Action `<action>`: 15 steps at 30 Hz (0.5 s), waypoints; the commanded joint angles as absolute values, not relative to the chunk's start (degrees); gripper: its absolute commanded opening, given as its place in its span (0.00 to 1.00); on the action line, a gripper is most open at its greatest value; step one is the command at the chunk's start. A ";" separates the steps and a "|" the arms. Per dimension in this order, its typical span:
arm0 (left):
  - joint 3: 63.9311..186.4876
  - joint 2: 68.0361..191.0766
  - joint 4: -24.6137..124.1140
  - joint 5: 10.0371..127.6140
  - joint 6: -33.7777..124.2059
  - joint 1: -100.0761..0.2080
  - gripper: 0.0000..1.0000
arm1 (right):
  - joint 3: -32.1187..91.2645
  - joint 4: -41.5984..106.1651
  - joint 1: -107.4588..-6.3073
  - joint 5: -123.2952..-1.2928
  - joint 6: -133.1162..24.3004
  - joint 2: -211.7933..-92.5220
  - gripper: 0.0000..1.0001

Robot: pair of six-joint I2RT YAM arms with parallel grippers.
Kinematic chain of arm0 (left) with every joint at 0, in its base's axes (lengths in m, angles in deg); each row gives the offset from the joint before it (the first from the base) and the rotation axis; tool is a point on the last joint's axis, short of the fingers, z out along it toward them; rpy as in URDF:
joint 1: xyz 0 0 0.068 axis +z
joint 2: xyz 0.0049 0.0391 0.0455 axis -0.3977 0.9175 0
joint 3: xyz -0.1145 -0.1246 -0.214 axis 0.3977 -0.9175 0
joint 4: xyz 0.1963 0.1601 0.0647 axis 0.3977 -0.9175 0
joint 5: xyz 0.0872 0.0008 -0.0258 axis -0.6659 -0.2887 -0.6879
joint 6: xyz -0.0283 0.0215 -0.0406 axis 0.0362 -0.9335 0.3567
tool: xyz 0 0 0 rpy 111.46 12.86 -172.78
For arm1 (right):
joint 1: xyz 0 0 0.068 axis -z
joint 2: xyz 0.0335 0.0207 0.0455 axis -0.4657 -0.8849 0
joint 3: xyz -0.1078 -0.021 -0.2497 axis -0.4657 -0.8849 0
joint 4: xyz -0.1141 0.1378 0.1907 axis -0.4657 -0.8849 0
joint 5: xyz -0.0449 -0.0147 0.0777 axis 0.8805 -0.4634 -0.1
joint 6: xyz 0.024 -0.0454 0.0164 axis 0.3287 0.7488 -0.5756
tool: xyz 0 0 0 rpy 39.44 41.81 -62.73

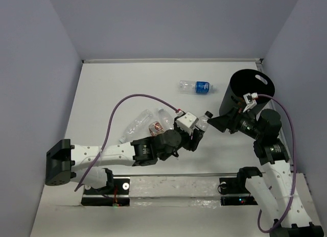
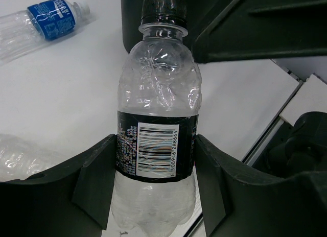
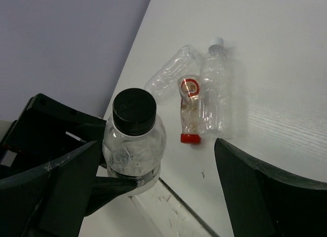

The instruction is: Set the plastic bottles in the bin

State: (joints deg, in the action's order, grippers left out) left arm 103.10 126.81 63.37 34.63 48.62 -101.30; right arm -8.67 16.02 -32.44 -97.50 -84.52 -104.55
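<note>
The left arm (image 1: 112, 152) stretches toward the right, its left gripper (image 2: 155, 152) clamped on a black-labelled bottle (image 2: 156, 94). The right gripper (image 3: 153, 155) faces it, jaws spread wide.

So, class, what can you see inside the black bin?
Only darkness shows inside the bin from above; no bottle can be made out. The right arm covers the near rim, and the depths are hidden.

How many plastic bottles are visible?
5: a black-capped bottle in the left gripper, a blue-labelled bottle near the bin, three bottles together beyond the left arm. The bin may hide others.
</note>
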 commanded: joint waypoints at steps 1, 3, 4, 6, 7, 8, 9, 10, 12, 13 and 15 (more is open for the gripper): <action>106.83 128.67 71.02 34.72 48.40 -100.95 0.39 | -10.73 24.00 -34.52 -101.94 -88.90 -104.21 0.98; 107.62 129.82 72.33 35.16 48.31 -100.87 0.39 | -10.82 24.78 -36.10 -101.68 -88.90 -105.26 0.98; 108.14 130.26 72.60 35.42 48.14 -100.61 0.40 | -10.90 25.14 -36.80 -101.33 -89.25 -105.44 0.98; 108.85 131.05 72.96 35.51 48.31 -100.34 0.40 | -10.64 25.84 -38.56 -100.10 -89.25 -106.05 0.97; 109.02 131.32 73.13 35.86 48.31 -100.25 0.41 | -10.47 25.85 -39.44 -99.40 -89.08 -106.41 0.93; 109.29 131.58 73.40 36.30 48.31 -100.16 0.41 | -10.20 25.67 -41.01 -97.21 -88.73 -107.02 0.90; 109.29 131.49 73.83 36.39 48.40 -100.16 0.42 | -10.03 25.93 -42.25 -95.10 -88.47 -107.20 0.80; 109.20 131.41 73.92 36.48 48.49 -100.16 0.44 | -10.03 26.28 -42.26 -95.08 -88.46 -107.20 0.73; 108.59 130.97 73.93 36.57 48.40 -100.16 0.52 | -9.76 26.55 -42.26 -92.11 -88.20 -107.55 0.61; 108.33 130.18 73.93 36.57 48.66 -100.16 0.59 | -9.41 26.46 -42.26 -91.22 -88.11 -107.81 0.45; 106.75 128.95 73.66 35.78 49.01 -100.08 0.77 | -8.62 25.85 -42.26 -88.06 -87.32 -108.25 0.34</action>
